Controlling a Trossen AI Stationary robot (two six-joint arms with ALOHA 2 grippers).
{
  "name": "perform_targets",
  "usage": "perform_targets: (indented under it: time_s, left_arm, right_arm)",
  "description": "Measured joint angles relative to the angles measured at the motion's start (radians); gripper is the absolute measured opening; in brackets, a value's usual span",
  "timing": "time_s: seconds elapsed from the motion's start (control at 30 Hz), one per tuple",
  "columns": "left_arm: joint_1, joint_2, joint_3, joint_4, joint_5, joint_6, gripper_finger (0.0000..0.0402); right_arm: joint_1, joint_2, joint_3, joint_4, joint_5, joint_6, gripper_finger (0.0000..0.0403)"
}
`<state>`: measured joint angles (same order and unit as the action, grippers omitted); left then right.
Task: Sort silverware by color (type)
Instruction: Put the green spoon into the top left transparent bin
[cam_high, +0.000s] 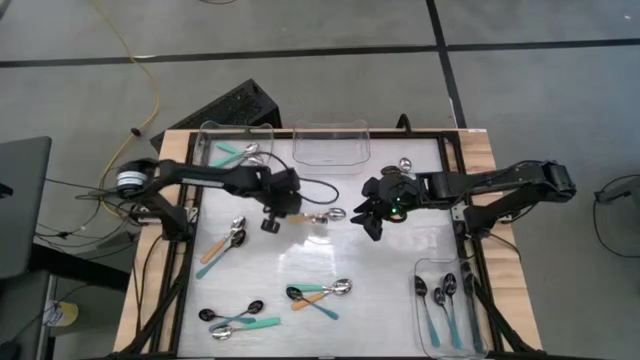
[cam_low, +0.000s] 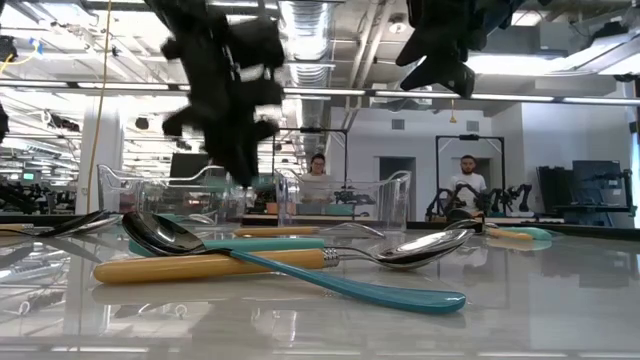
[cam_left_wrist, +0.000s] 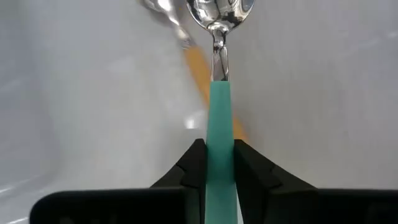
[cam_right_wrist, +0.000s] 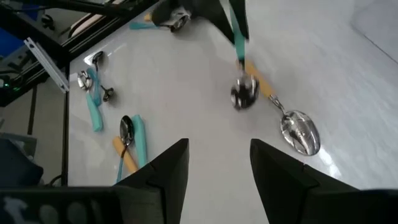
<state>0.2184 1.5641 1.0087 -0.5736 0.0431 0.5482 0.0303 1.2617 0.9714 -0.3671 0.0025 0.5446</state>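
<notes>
My left gripper (cam_left_wrist: 219, 171) is shut on a spoon with a teal handle and a shiny silver bowl (cam_left_wrist: 217, 12), above the middle of the white table. The right wrist view shows that spoon (cam_right_wrist: 239, 56) hanging from the left gripper. Under it an orange-handled silver spoon (cam_right_wrist: 292, 124) lies flat on the table. My right gripper (cam_right_wrist: 217, 168) hovers open just right of that spot (cam_high: 370, 215), holding nothing. More silverware lies loose on the table: an orange-handled spoon (cam_high: 225, 245), a mixed cluster (cam_high: 320, 295) and another (cam_high: 235, 318). My left gripper pinches the teal handle (cam_left_wrist: 219, 146) between its two fingers, partway up from the neck. The fingers come from above, slanting down, and lie along the handle. The spoon hangs below them, bowl end (cam_right_wrist: 244, 92) lowest, lifted off the table above the orange-handled spoon.
A clear bin (cam_high: 210, 135) at the far left holds teal-handled spoons. A second clear bin (cam_high: 330, 150) stands at the far middle. A third bin (cam_high: 425, 330) at the near right holds dark-bowled teal spoons. A black frame (cam_high: 455, 170) borders the table.
</notes>
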Motion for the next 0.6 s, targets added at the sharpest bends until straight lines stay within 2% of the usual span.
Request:
perform_targets:
  time_s: [0.17,0.3,0.4,0.47,0.6]
  left_arm:
    - [0.101,-0.195,0.023,-0.083,-0.063,0.059,0.0035]
    - [0.328,-0.318,-0.016,-0.121,-0.161,0.120,0.0035]
    - [0.533,-0.364,-0.046,-0.119,-0.154,0.153,0.0035]
    - [0.648,-0.363,-0.051,-0.128,-0.110,0.151,0.0035]
    - [0.779,-0.339,-0.050,-0.091,-0.070,0.095,0.0035]
  right_arm:
    - [0.003,0.000,0.000,0.013,0.048,0.008,0.0193]
    - [0.002,0.000,0.000,0.027,0.091,0.016,0.0193]
    - [0.000,0.000,0.000,0.066,0.107,0.012,0.0193]
    - [-0.007,0.000,0.000,0.098,0.107,0.005,0.0193]
    - [-0.014,0.000,0.000,0.124,0.106,-0.004,0.0193]
